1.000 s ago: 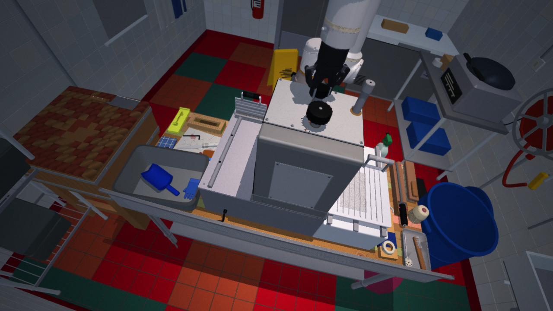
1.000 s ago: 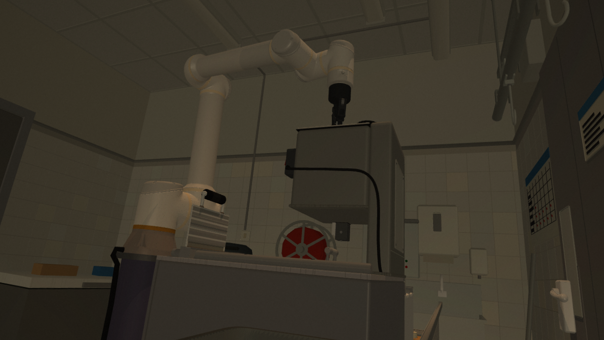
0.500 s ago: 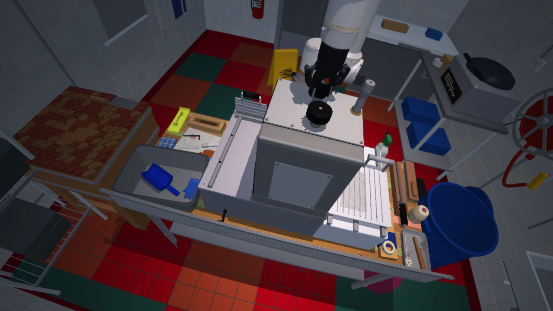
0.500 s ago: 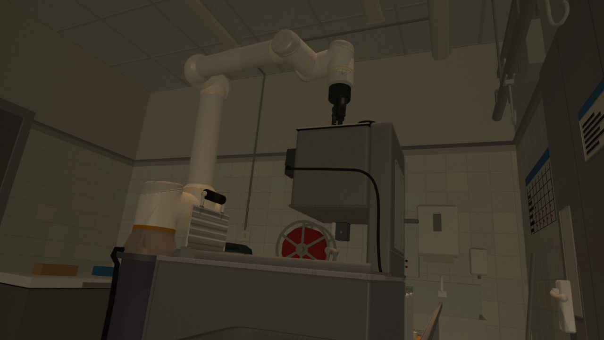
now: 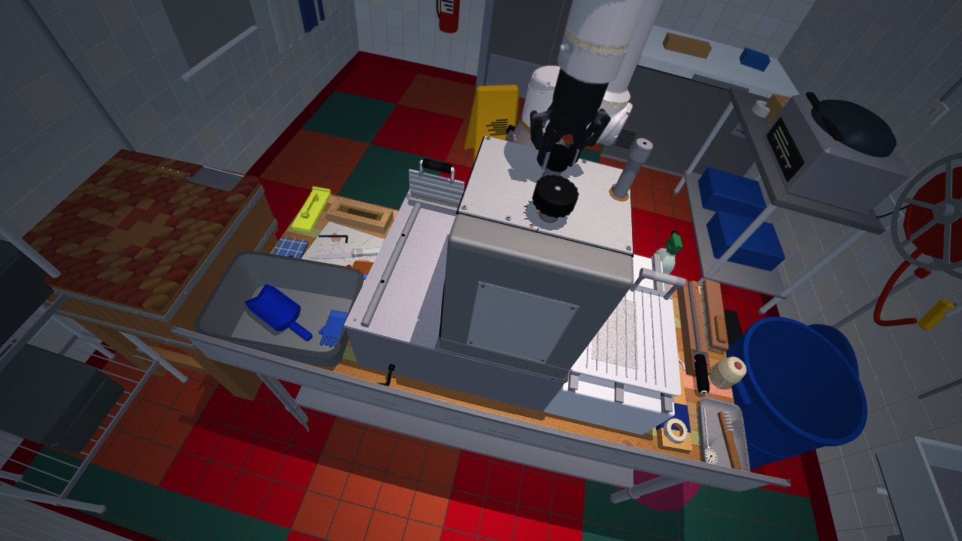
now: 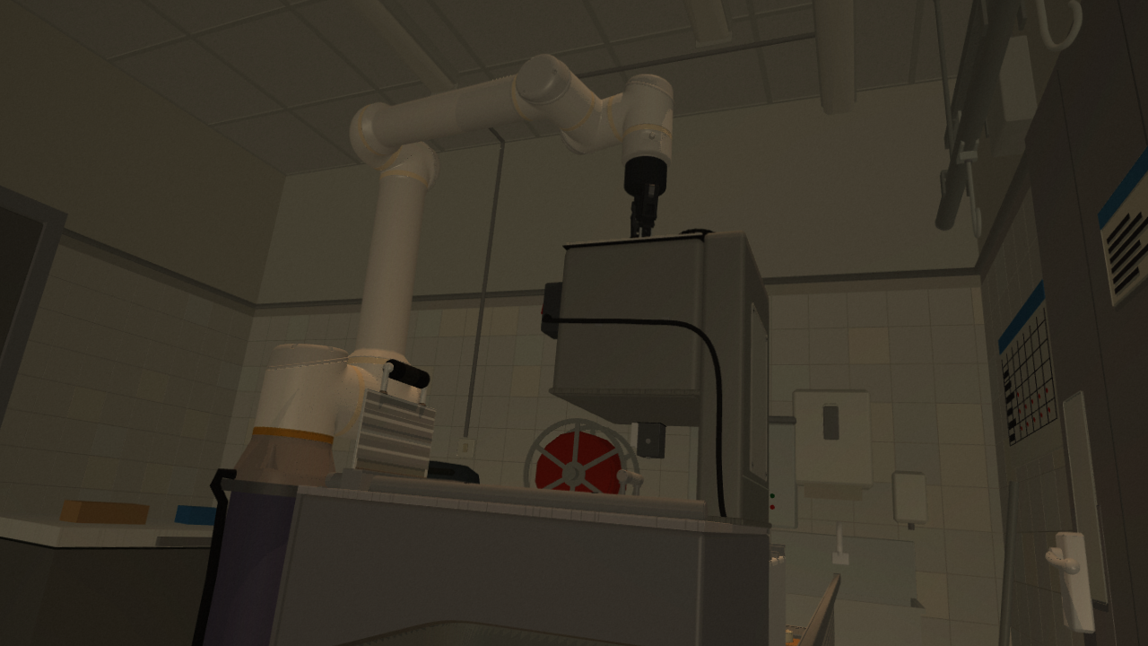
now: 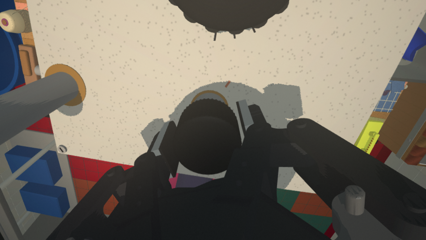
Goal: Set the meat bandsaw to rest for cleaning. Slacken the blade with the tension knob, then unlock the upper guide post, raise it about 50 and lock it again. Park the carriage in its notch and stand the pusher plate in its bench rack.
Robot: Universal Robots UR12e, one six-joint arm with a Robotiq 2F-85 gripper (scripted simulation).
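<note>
The small black knurled lock knob [image 7: 207,135] [image 5: 557,160] stands on the bandsaw's top plate near its rear edge, and my gripper [image 7: 202,125] [image 5: 558,156] [image 6: 640,223] is down around it, open, holding nothing. The larger black tension knob [image 5: 555,196] [image 7: 229,13] sits just in front of it on the same plate. The grey guide post [image 5: 631,170] [image 7: 35,95] rises through an orange collar to the right. The ribbed pusher plate [image 5: 432,186] [image 6: 393,430] with a black handle stands at the table's back left. The white slotted carriage [image 5: 632,343] lies at the saw's right.
Behind the saw are my arm's base and a yellow floor sign [image 5: 493,118]. A grey tub [image 5: 282,306] with a blue scoop sits left of the saw table, a wooden rack [image 5: 358,215] behind it. A blue bin [image 5: 797,390] and blue boxes [image 5: 736,219] stand to the right.
</note>
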